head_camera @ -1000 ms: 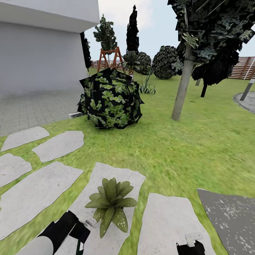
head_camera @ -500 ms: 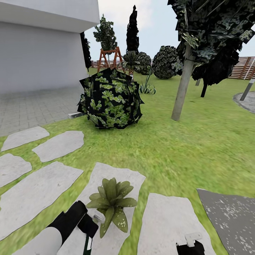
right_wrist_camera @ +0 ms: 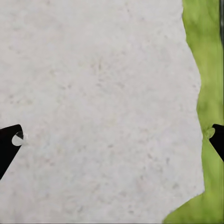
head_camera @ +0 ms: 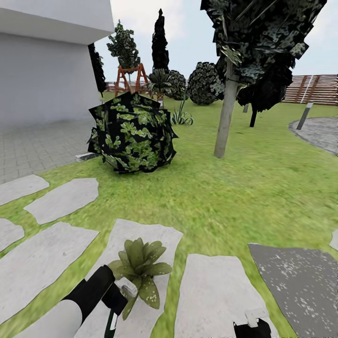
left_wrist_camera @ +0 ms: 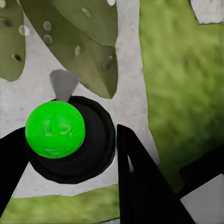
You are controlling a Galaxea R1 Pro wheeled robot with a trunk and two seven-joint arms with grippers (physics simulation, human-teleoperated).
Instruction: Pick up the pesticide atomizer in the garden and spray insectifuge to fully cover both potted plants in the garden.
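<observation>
Two tools sit nearest: the left tool [left_wrist_camera: 70,154] is clamped on the pesticide atomizer [left_wrist_camera: 70,140], just beside the potted plant [head_camera: 137,266] on a stepping stone [head_camera: 155,234]; the right tool [right_wrist_camera: 112,140] is spread apart over another stone [right_wrist_camera: 98,107]. Whitish insectifuge [left_wrist_camera: 48,39] dots the leaves. Farther off stands a boxy shrub [head_camera: 131,134].

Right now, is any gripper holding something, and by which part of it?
The left gripper holds the pesticide atomizer, its fingers closed on the sides of the dark body. The right gripper is open over a stepping stone and holds nothing.
</observation>
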